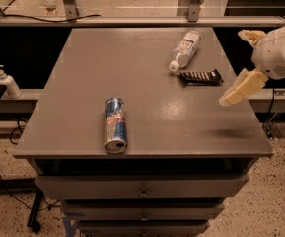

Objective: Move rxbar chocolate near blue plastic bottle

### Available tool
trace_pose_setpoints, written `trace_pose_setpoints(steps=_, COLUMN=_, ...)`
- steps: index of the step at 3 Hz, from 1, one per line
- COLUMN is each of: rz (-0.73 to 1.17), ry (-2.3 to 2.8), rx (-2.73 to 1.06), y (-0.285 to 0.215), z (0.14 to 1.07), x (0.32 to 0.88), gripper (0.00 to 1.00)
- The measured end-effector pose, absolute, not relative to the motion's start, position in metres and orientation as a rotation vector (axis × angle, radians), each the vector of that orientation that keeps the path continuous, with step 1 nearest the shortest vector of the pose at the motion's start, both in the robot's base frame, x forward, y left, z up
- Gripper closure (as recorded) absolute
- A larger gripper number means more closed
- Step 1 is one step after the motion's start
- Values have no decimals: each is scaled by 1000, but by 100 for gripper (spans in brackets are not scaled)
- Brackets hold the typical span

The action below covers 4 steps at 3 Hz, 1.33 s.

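Note:
The rxbar chocolate (200, 76) lies flat on the grey table (132, 73) at the back right, in a black wrapper with white lettering. The blue plastic bottle (185, 50) lies on its side just behind it, its white cap pointing at the bar's left end, a small gap between them. My gripper (234, 68) hangs above the table's right edge, to the right of the bar. It is open and empty. One cream finger (240, 89) points down and left.
A blue and silver drink can (115, 124) lies on its side at the front left of the table. Drawers sit below the tabletop. A soap dispenser (6, 82) stands on a ledge at the left.

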State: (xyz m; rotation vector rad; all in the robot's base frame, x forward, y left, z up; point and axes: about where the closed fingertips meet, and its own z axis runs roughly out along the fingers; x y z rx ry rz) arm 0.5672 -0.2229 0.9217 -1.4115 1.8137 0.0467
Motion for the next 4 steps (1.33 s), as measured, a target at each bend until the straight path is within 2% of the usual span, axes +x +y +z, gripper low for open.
trace_pose_setpoints(steps=1, rz=62, ry=1831, rx=-1408, y=-229, z=912, x=585, gripper=0)
trace_pose_setpoints(steps=3, rz=88, ry=1829, rx=-1313, y=-304, z=930, x=607, gripper=0)
trace_pose_setpoints(steps=4, rz=73, ry=1812, rx=-1306, y=-306, z=941, x=610, gripper=0)
